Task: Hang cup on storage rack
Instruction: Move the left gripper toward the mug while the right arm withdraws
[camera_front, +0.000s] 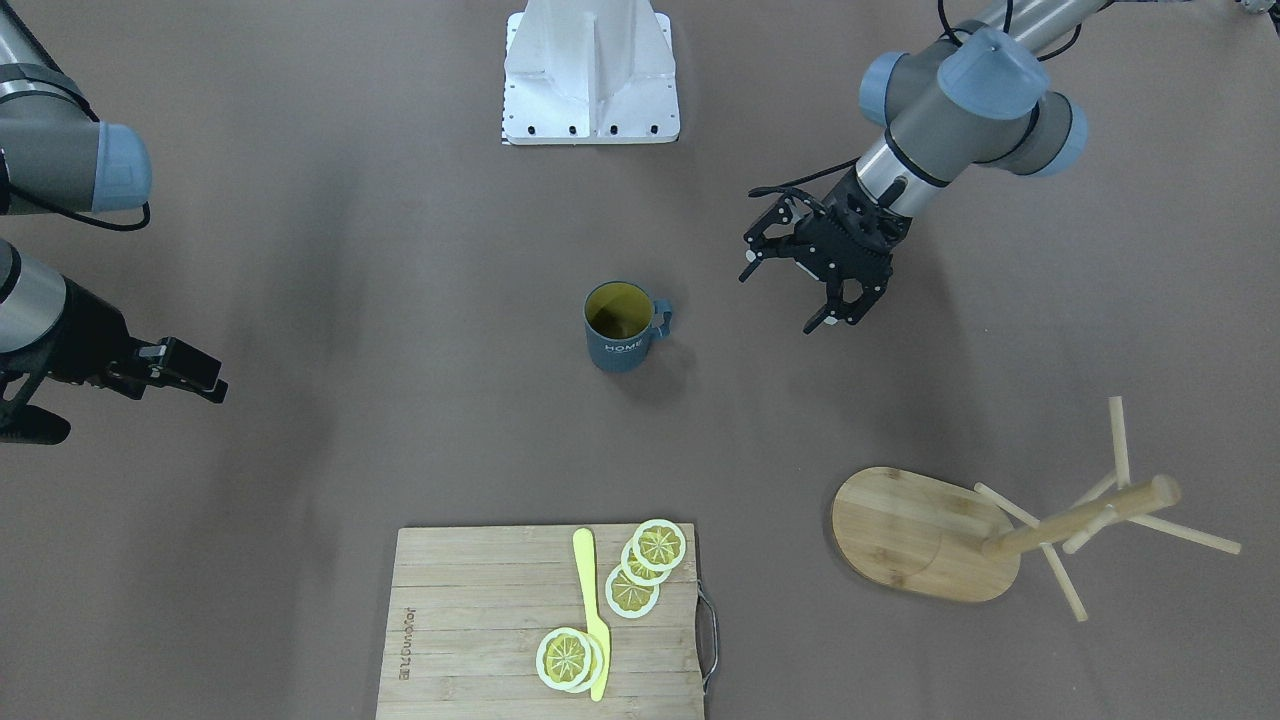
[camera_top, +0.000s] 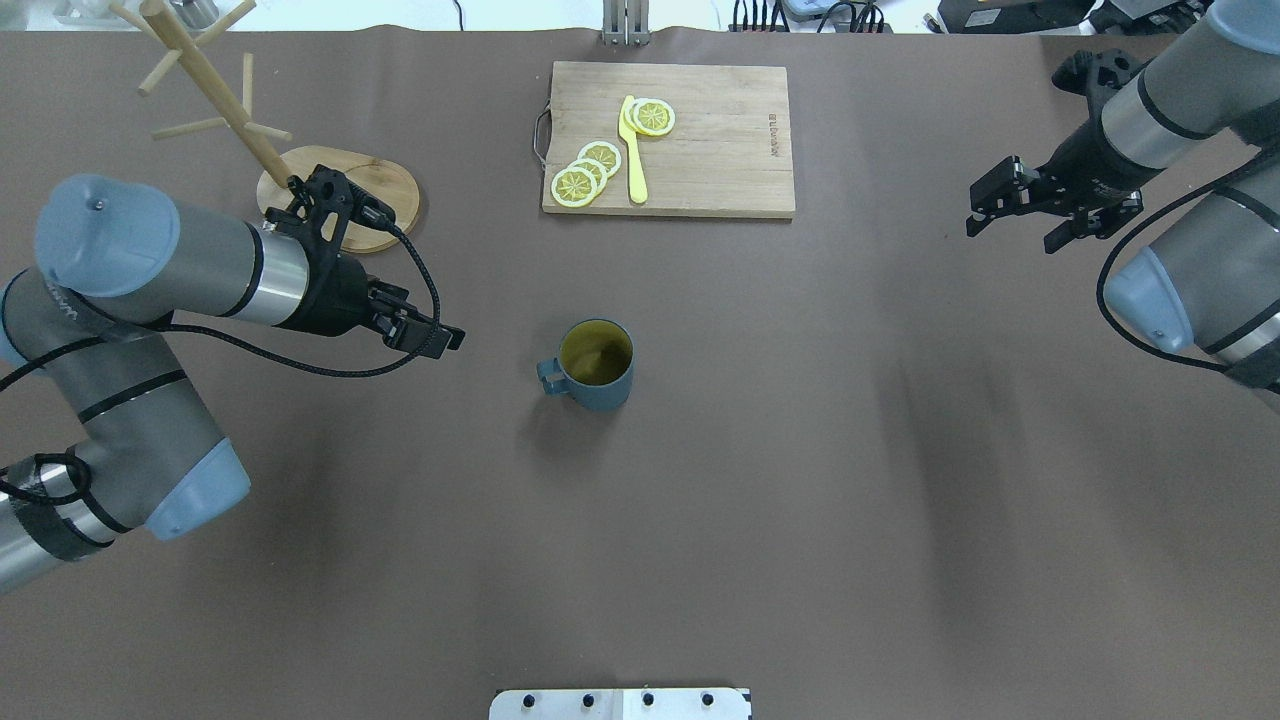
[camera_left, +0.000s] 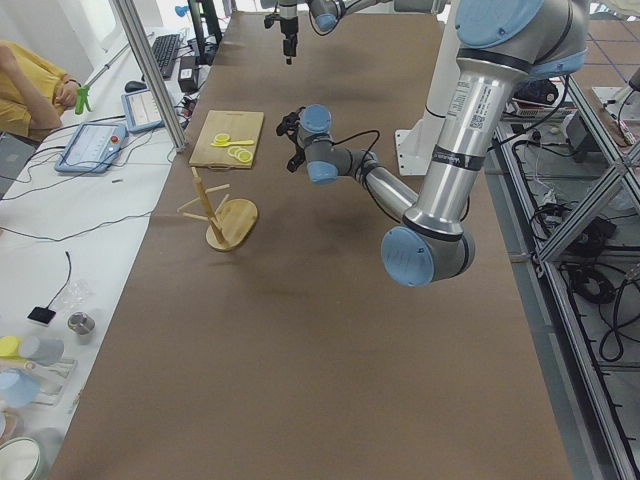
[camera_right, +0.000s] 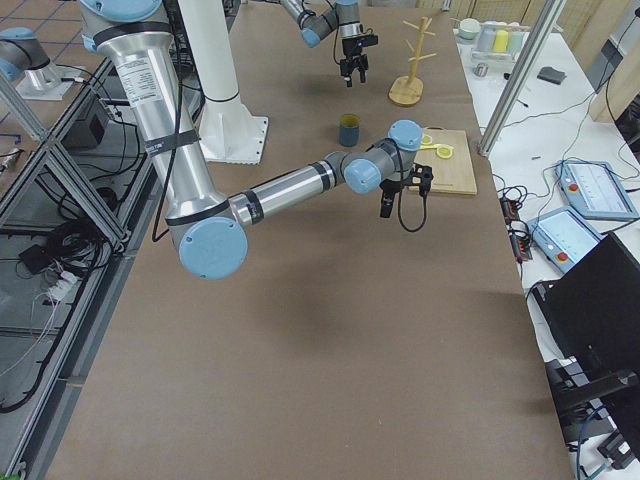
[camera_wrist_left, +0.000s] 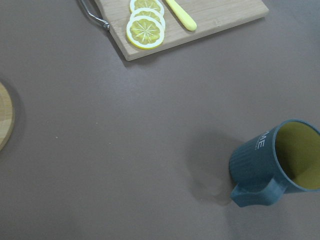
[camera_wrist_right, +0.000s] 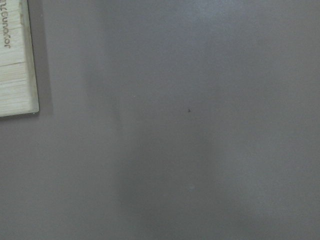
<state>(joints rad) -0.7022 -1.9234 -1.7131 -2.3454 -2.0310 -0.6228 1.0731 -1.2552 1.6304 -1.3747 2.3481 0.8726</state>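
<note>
The dark slate-blue cup (camera_top: 597, 362) stands upright mid-table, yellow-green inside, with its handle toward my left arm. It also shows in the front view (camera_front: 620, 325) and the left wrist view (camera_wrist_left: 275, 170). The wooden storage rack (camera_top: 215, 85) stands at the far left on its oval base (camera_front: 920, 535). My left gripper (camera_front: 782, 298) is open and empty. It hovers between the rack and the cup, apart from the handle, and also shows in the overhead view (camera_top: 440, 338). My right gripper (camera_top: 1012, 232) is open and empty, far to the cup's right.
A slatted cutting board (camera_top: 720, 150) with a metal handle lies at the far middle edge. It carries lemon slices (camera_top: 585, 172) and a yellow knife (camera_top: 633, 150). The robot's white base (camera_front: 590, 90) is at the near edge. The board's corner shows in the right wrist view (camera_wrist_right: 15, 60).
</note>
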